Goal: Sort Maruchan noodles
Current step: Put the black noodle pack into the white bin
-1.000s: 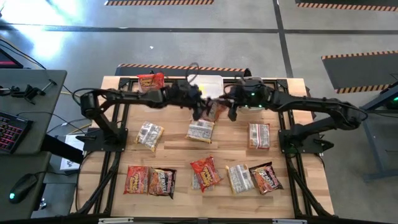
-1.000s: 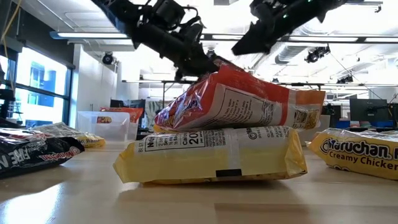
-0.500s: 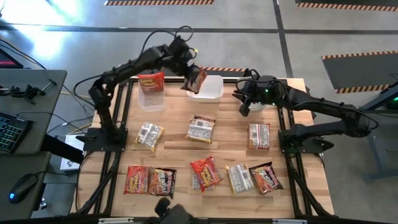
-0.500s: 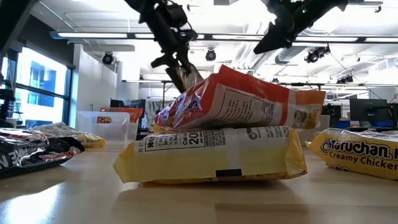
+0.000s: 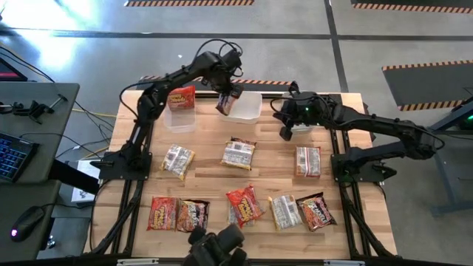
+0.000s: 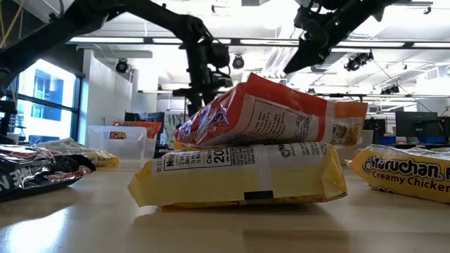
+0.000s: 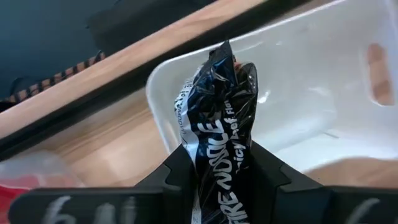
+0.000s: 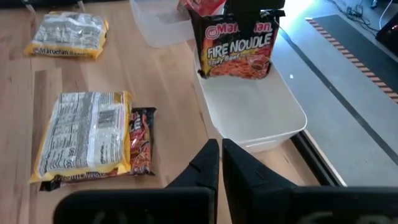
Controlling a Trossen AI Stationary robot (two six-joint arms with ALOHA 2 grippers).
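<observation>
Three clear tubs sit along the table's [image 5: 148, 155] far edge, and we have the left arm stretched up and over the middle tub [image 5: 247, 106], which looks empty. The left gripper [image 5: 228, 94] is clamped on a dark Fire Noodle packet [image 5: 229, 98], which hangs upright from the fingers just above that tub's near-left corner. To do this step well, we judge the packet should be carried further over the tub's middle before letting go (at the corner it could tip out over the wall), then lowered so it drops flat. The left tub [image 5: 179, 118] already holds a red packet [image 5: 179, 97], so we think the dark kind belongs in its own tub.

The right arm reaches in from the table's right edge, elbow bent, its wrist pointing down near the far edge beside the middle tub. The right gripper [image 5: 284, 133] is closed tight and empty. The remaining packets [image 5: 238, 154] lie scattered from the table's middle to its near edge.
</observation>
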